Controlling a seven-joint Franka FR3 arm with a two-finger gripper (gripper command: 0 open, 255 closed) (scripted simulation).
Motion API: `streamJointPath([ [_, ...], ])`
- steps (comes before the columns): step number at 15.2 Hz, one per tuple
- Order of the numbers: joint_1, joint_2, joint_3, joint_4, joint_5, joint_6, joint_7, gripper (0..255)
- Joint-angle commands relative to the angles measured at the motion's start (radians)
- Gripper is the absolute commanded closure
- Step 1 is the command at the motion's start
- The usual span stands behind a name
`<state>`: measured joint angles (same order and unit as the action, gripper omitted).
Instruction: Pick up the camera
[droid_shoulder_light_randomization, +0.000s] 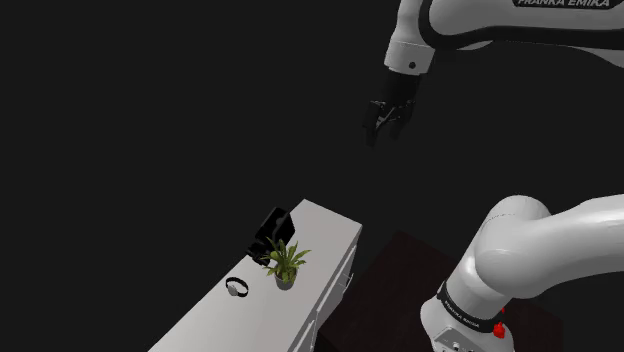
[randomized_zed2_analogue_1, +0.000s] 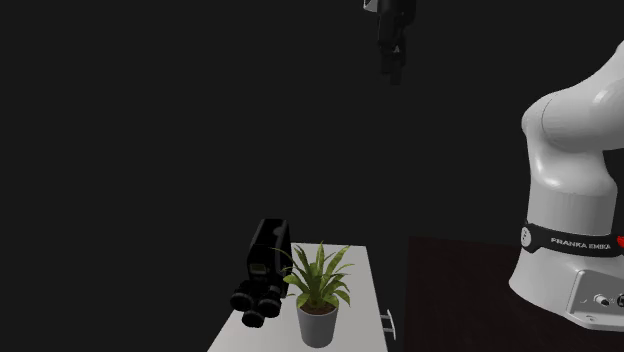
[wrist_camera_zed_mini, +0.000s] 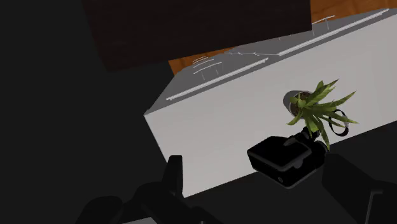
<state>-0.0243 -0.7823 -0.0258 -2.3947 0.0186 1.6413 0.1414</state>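
Note:
The camera (droid_shoulder_light_randomization: 272, 232) is a black, boxy thing at the far corner of a white cabinet top (droid_shoulder_light_randomization: 240, 320). In the second exterior view the camera (randomized_zed2_analogue_1: 262, 275) stands with its lens end toward the viewer. My gripper (droid_shoulder_light_randomization: 385, 122) hangs high in the air, well above the cabinet and toward the shoulder view's right of the camera. It also hangs at the top of the second exterior view, gripper (randomized_zed2_analogue_1: 393, 58). In the wrist view the fingers (wrist_camera_zed_mini: 173, 177) stand wide apart, open and empty. The camera (wrist_camera_zed_mini: 285, 160) lies far below, between them.
A potted green plant (droid_shoulder_light_randomization: 285, 262) stands right beside the camera, seen too as the plant (randomized_zed2_analogue_1: 318, 290) and plant (wrist_camera_zed_mini: 315, 108). A small black ring-shaped thing (droid_shoulder_light_randomization: 237, 288) lies further along the top. The cabinet's front has drawer handles (wrist_camera_zed_mini: 216, 77). My dark stand (droid_shoulder_light_randomization: 400, 270) adjoins the cabinet.

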Motion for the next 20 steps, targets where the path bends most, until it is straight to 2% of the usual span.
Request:
streamJointPath([
  [1, 0.000, 0.000, 0.000, 0.000, 0.000, 0.000, 0.000, 0],
  [7, -0.023, 0.011, 0.163, -0.143, 0.071, 0.199, 0.291, 0],
  [13, -0.060, 0.129, 0.344, -0.202, 0.116, 0.413, 0.592, 0],
  [17, -0.115, 0.262, 0.473, -0.192, 0.104, 0.552, 0.810, 0],
  [20, -0.179, 0.384, 0.575, -0.160, 0.053, 0.645, 0.993, 0],
])
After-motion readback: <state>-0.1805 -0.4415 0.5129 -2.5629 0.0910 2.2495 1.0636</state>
